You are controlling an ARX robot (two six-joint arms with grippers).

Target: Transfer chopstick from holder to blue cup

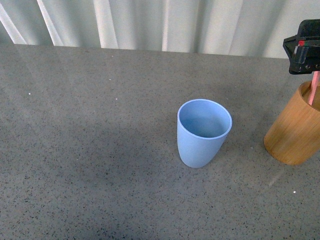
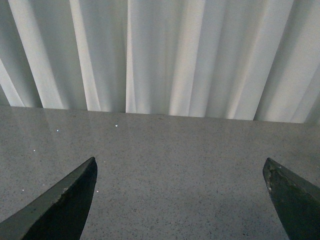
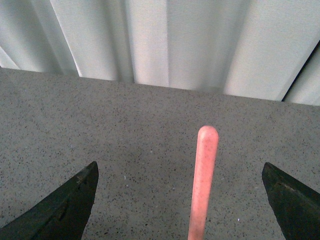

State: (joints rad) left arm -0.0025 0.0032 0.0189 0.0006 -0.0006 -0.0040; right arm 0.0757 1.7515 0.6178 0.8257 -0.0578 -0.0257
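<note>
**Speckled grey tabletop point(image 1: 90, 150): chopstick point(image 1: 314, 87) stands in holder point(image 1: 295, 130)**

Before a white pleated curtain point(image 1: 150, 22), the blue cup point(image 1: 204, 132) stands upright at centre frame, apart from the holder at the right edge. The right end effector point(image 3: 179, 169) hangs above the holder at upper right, its fingers spread wide either side of the chopstick without touching it. The left end effector point(image 2: 180, 165) is likewise spread wide over the tabletop.

The holder point(image 1: 292, 132) (cropped rightward) hides the chopstick's point(image 1: 314, 89) lower length.
</note>
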